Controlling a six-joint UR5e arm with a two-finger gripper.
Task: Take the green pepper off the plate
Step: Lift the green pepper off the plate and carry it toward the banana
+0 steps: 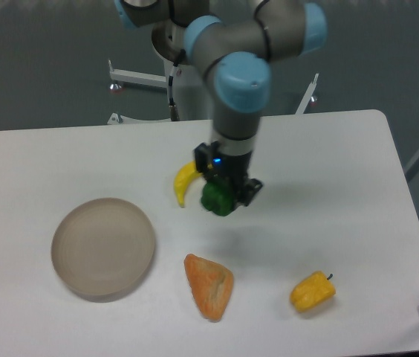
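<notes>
The green pepper [218, 199] is small, dark green and glossy. My gripper [224, 195] is shut on it and holds it above the white table, near the middle. The plate [103, 249] is a round beige-grey dish at the left front, with nothing on it. The pepper is well to the right of the plate and apart from it.
A yellow banana [185, 182] lies just left of the gripper, partly behind it. An orange wedge-shaped item [209, 286] lies at the front centre. A yellow pepper [313, 291] lies at the front right. The table's right edge [410, 201] is near.
</notes>
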